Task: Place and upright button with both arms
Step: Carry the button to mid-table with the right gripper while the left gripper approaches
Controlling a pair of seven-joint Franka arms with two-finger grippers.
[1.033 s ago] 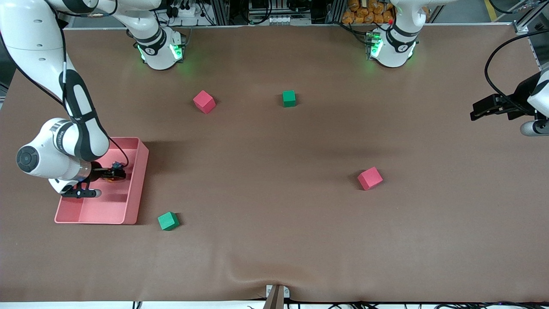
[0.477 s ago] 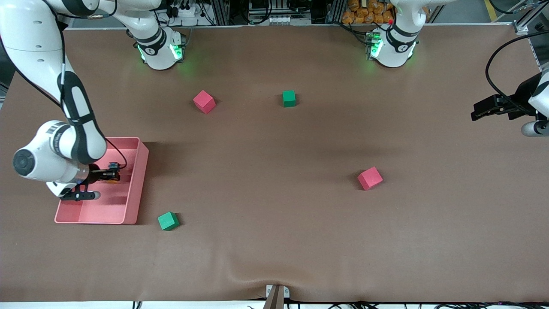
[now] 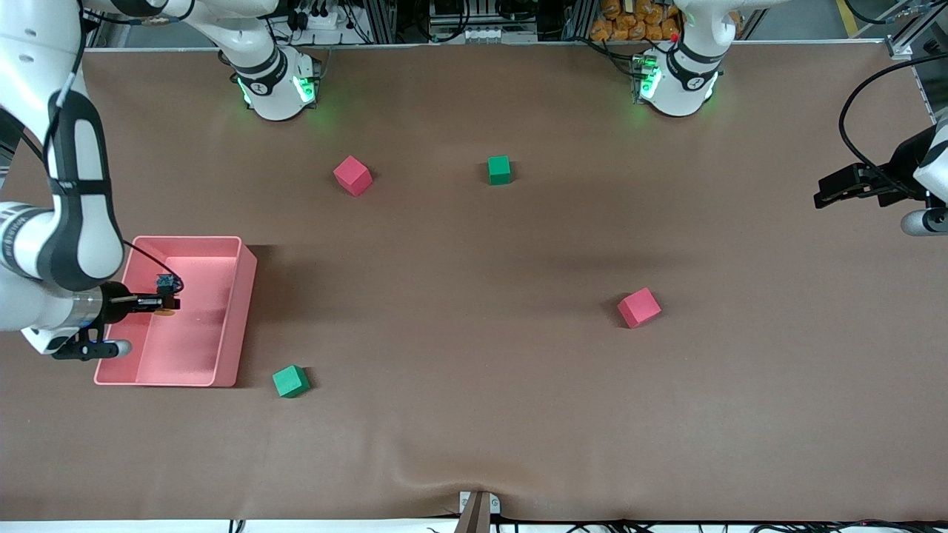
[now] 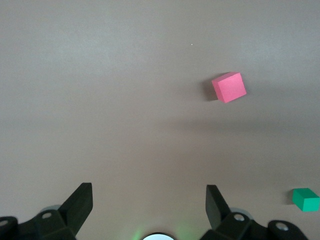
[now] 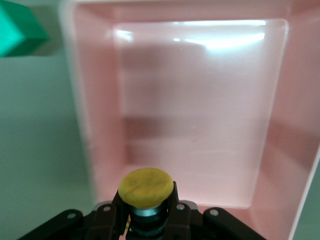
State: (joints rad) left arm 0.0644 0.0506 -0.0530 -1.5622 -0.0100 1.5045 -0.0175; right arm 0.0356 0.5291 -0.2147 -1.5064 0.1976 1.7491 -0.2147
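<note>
The right hand (image 5: 145,220) is clamped on the button (image 5: 145,189) just under its cap, over the pink tray (image 3: 241,296) at the right arm's end of the table; it looks light, rigid and slippery, so the short body seems the safest hold.

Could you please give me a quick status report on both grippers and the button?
Right gripper shut on small orange-capped push-button, over pink plastic tray. Left gripper open, waiting at left arm's table end. Nothing in the way.

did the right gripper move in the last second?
Yes. The right gripper, shut on the button, has drifted over the pink bin toward the right arm's end of the table.
</note>
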